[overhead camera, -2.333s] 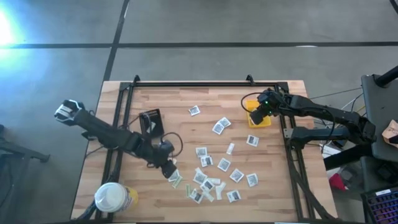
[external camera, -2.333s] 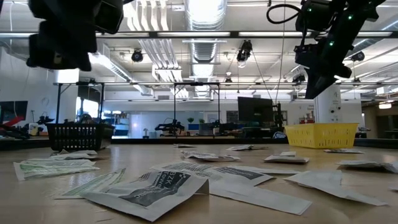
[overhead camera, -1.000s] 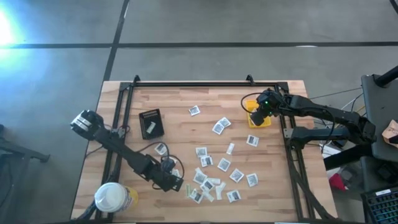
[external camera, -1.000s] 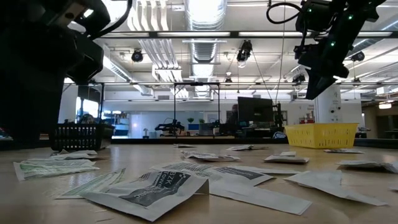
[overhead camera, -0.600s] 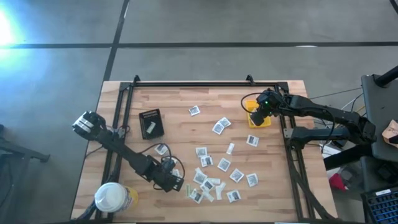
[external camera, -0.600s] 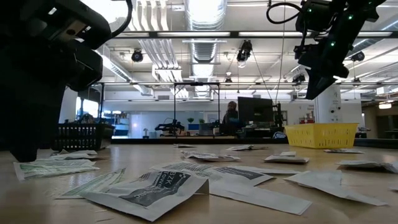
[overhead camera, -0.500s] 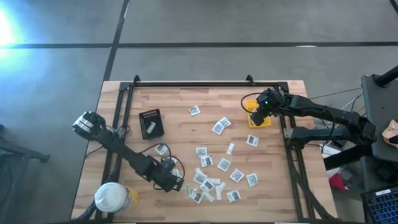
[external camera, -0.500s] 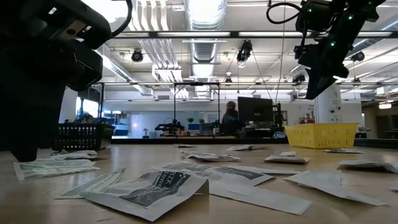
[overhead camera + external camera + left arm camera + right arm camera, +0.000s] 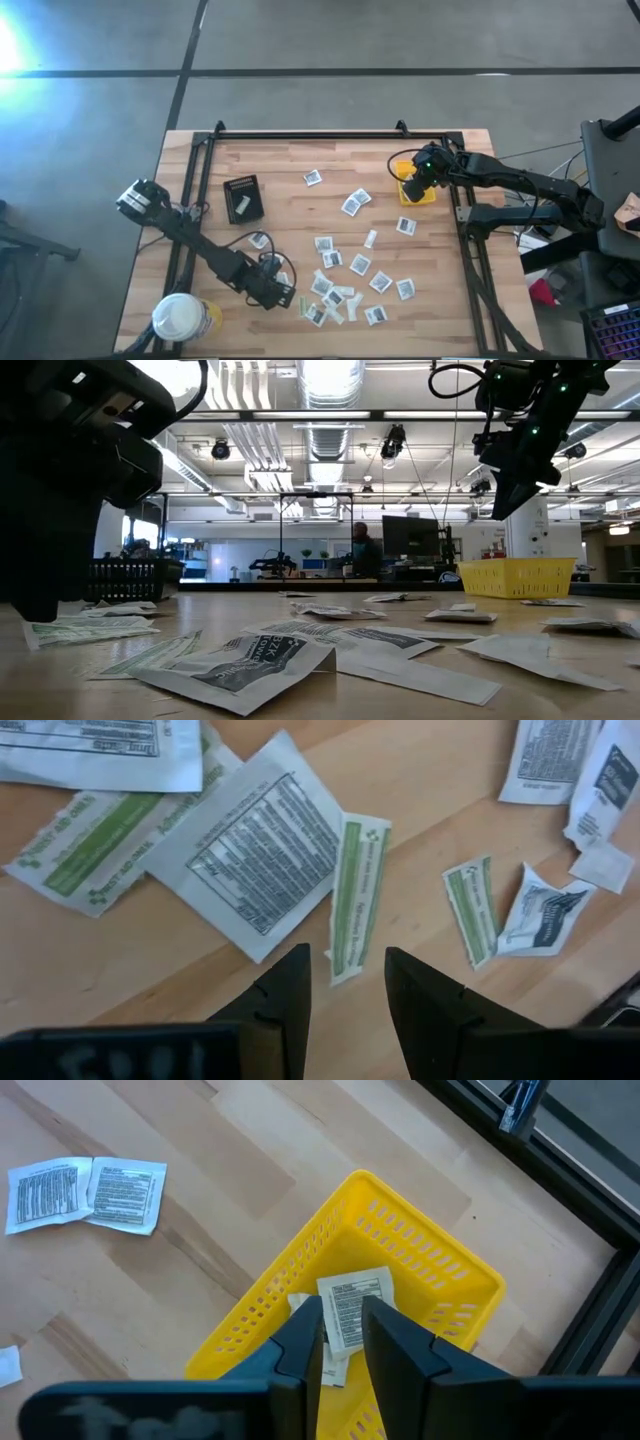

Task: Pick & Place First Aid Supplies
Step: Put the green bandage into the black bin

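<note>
Your wooden table (image 9: 300, 170) fills the middle of the high view, with both dark arms reaching in over it. The left arm comes in from between nine and ten o'clock, and its left gripper (image 9: 283, 297) sits low over the near edge of the packet scatter. In its wrist view the fingers (image 9: 283, 990) stand apart with bare wood between them, and a narrow green-and-white strip (image 9: 359, 895) lies just ahead of the gap, its end reaching toward the tips; nothing is grasped.

The right arm enters from three o'clock, and the right gripper (image 9: 418, 183) hangs over the small yellow bin (image 9: 412, 196) at roughly two o'clock on the table. Its fingers (image 9: 300, 1342) are close together over the bin (image 9: 440, 1270), with a white printed packet (image 9: 356, 1308) showing between and beyond them. You cannot tell from these views whether that packet is pinched or lying loose inside.

A round white-lidded tub (image 9: 181, 319) stands at the seven o'clock corner, and a black tray (image 9: 242, 198) with a pale packet in it sits near ten o'clock.

The first aid supplies (image 9: 345, 280) lie spread from the centre toward five o'clock, mostly white squares with dark middles, thickest beside the left gripper. One packet (image 9: 313, 178) lies alone toward twelve o'clock.
</note>
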### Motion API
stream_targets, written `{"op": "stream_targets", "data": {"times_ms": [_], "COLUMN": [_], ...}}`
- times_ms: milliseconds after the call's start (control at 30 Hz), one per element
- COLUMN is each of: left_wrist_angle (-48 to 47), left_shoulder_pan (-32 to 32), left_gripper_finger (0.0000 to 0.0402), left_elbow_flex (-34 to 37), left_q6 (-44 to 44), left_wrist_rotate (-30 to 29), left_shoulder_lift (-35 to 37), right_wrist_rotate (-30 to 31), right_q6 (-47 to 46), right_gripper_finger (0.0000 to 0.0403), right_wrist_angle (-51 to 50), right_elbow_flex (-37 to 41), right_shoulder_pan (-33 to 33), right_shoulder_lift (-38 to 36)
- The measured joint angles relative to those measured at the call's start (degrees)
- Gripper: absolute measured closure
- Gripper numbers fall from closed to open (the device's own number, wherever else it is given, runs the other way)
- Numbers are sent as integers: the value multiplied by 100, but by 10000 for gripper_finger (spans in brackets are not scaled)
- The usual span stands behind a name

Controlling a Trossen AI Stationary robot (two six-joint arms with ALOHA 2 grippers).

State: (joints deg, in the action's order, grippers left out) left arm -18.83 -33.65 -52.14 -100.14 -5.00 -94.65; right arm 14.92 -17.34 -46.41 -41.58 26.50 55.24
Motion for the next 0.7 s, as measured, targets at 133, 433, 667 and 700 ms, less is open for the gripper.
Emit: {"op": "stream_targets", "data": {"times_ms": [133,433,667,700], "left_wrist_angle": [50,144,251,263], "left_shoulder_pan": [-6,-11,-34,-46], "left_gripper_finger": [280,280,280,280], "left_elbow_flex": [6,-11,-127,-131], "left_q6": [-23,-52,-57,-57], "left_wrist_rotate": [-2,51,60,57], "left_shoulder_lift": [-121,-344,-381,-382], "right_wrist_rotate": [0,-17,-17,-17], "right_q6": [0,0,-1,-2], "right_gripper_finger": [329,322,334,335], "right_wrist_angle": [0,0,-4,-3], "right_elbow_flex": [0,2,2,2], "right_shoulder_pan": [0,-1,-1,0], "right_shoulder_lift": [0,2,2,2]}}
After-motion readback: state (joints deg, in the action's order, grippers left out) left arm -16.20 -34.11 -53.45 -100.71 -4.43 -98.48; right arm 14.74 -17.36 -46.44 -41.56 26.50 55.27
